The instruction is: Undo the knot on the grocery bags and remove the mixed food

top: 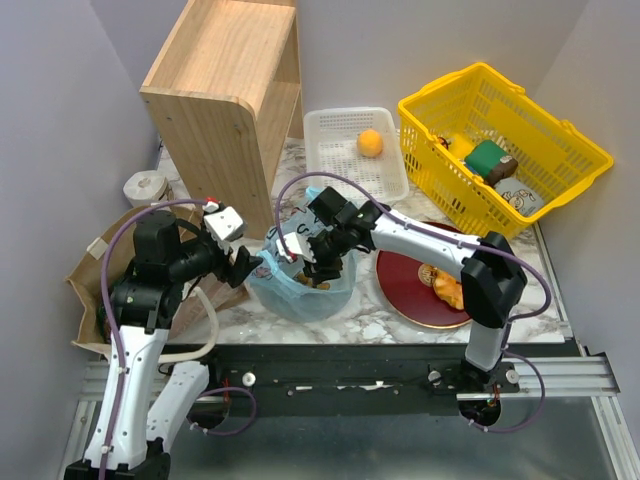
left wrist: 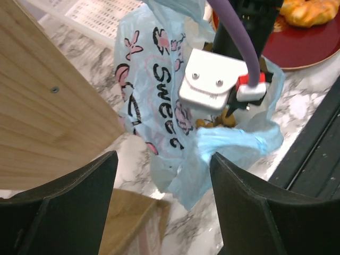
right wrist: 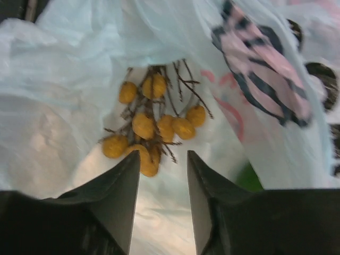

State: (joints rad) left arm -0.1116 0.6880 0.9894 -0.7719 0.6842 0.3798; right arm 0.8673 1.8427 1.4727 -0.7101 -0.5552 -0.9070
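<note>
The light blue plastic bag (top: pixel 300 295) stands open on the marble table, and no tied knot shows. My right gripper (top: pixel 318 266) reaches down into its mouth. In the right wrist view it (right wrist: pixel 163 154) is open just above a brown stemmed bunch (right wrist: pixel 151 127) of yellow-brown fruit, with something green (right wrist: pixel 247 178) lower right. My left gripper (top: pixel 248 265) is open at the bag's left edge. In the left wrist view a bag flap (left wrist: pixel 212 143) hangs between its wide-apart fingers (left wrist: pixel 163 156), ungripped. The brown paper bag (top: pixel 100 285) lies at the left. A ring pastry (top: pixel 445 285) sits on the red plate (top: pixel 400 280). An orange (top: pixel 370 143) lies in the white tray (top: pixel 345 170).
A wooden shelf unit (top: pixel 230 100) stands at the back left, close to my left arm. The yellow basket (top: pixel 560 140) with goods is at the back right. A roll of tape (top: pixel 145 187) sits beside the shelf. The table's front edge runs just below the blue bag.
</note>
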